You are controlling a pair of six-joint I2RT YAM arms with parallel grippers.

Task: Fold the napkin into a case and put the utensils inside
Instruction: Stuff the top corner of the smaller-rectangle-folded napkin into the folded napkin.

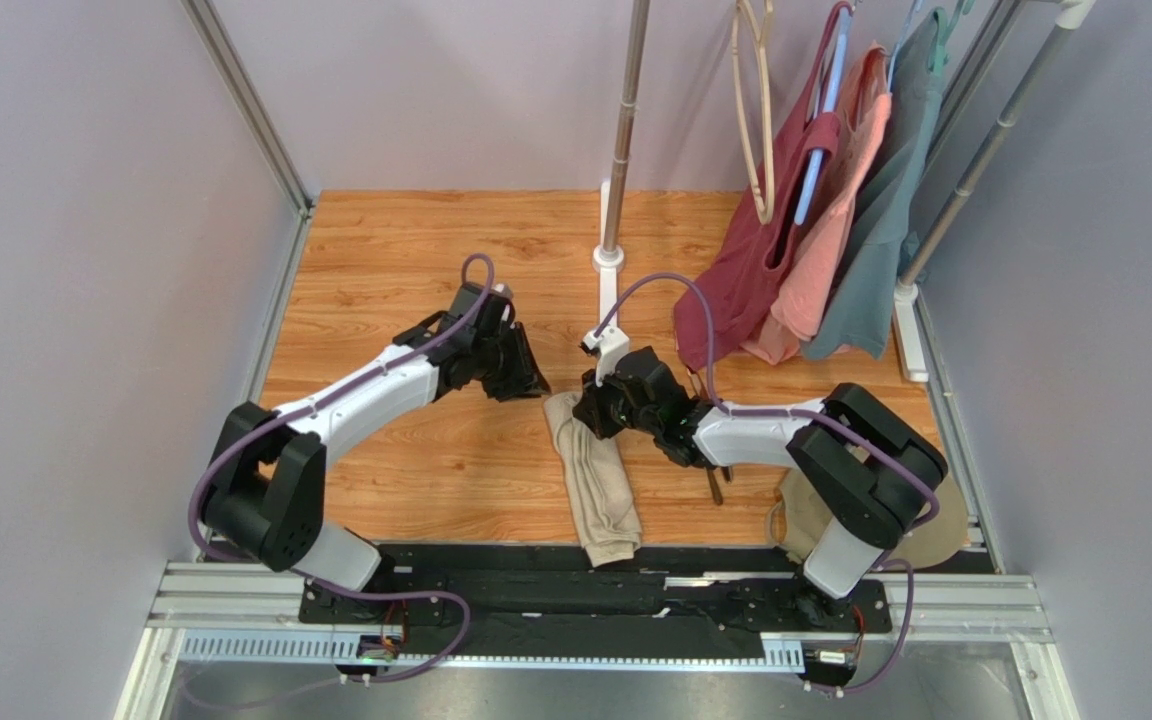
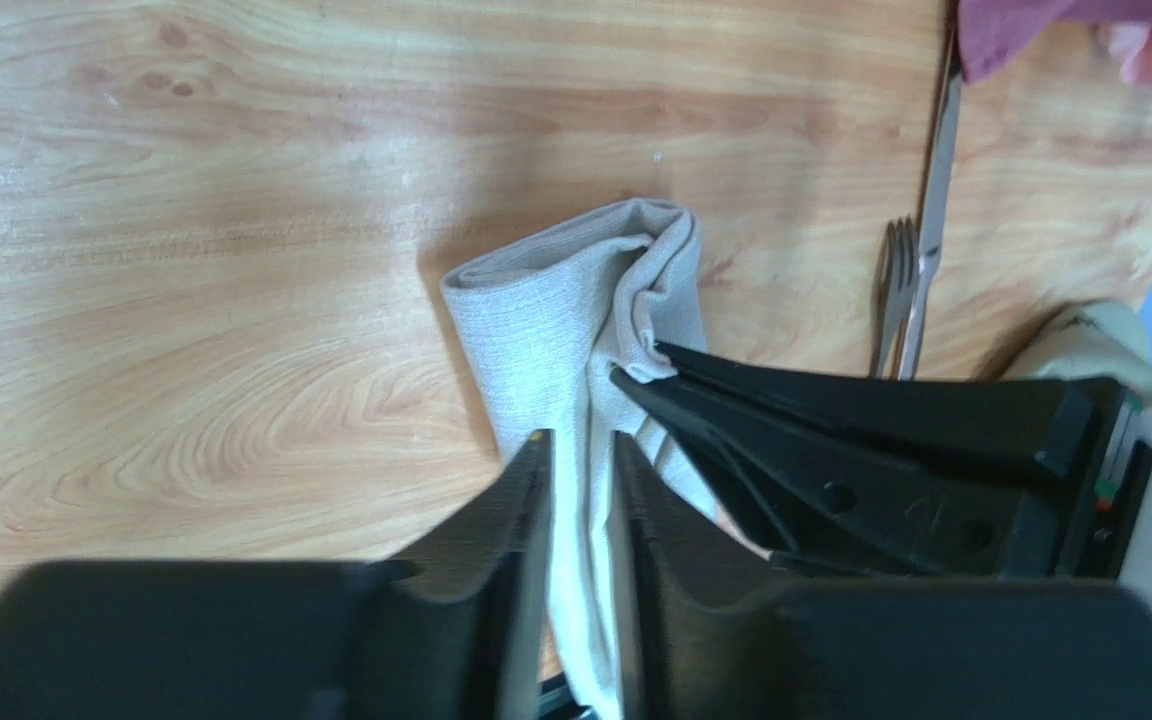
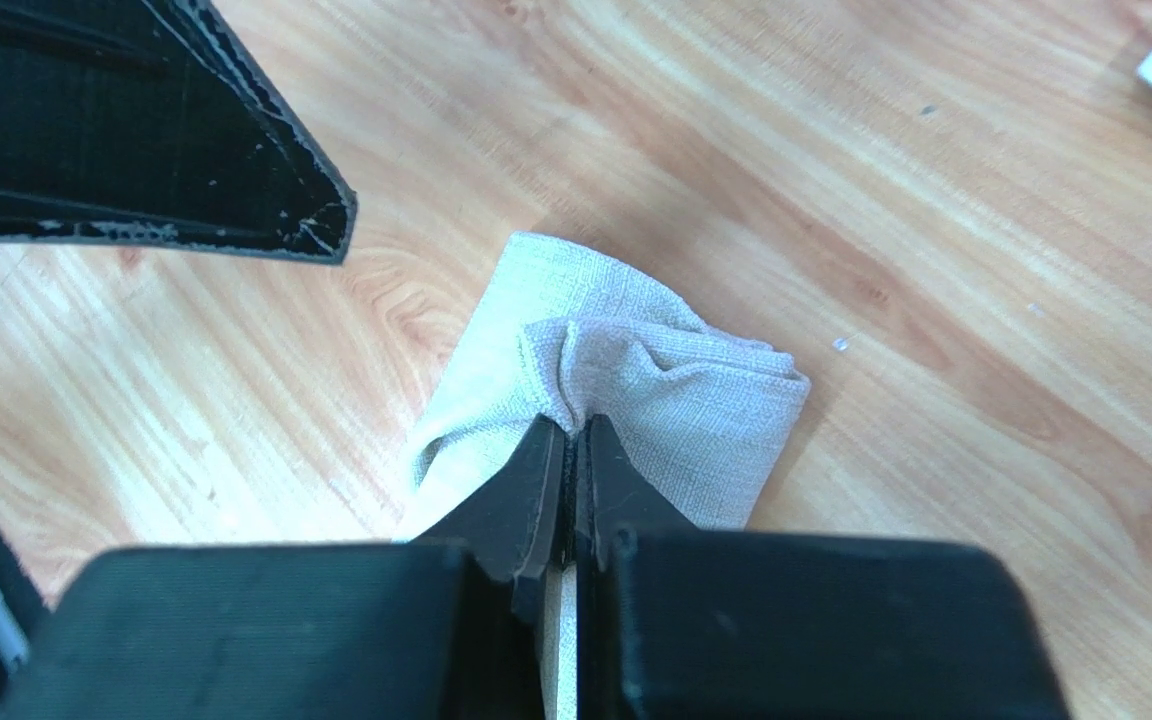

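Our right jaws are pinched shut on the far end of the napkin (image 1: pixel 597 488), a narrow case running near to far on the tabletop (image 1: pixel 387 255); left jaws hover beside, slightly parted, empty.

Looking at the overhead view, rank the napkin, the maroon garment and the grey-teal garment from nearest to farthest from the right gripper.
1. The napkin: mid-table, its far end pinched in the right gripper.
2. The maroon garment: hanging beyond the gripper, off to the right.
3. The grey-teal garment: hanging farther right again, past the maroon one.
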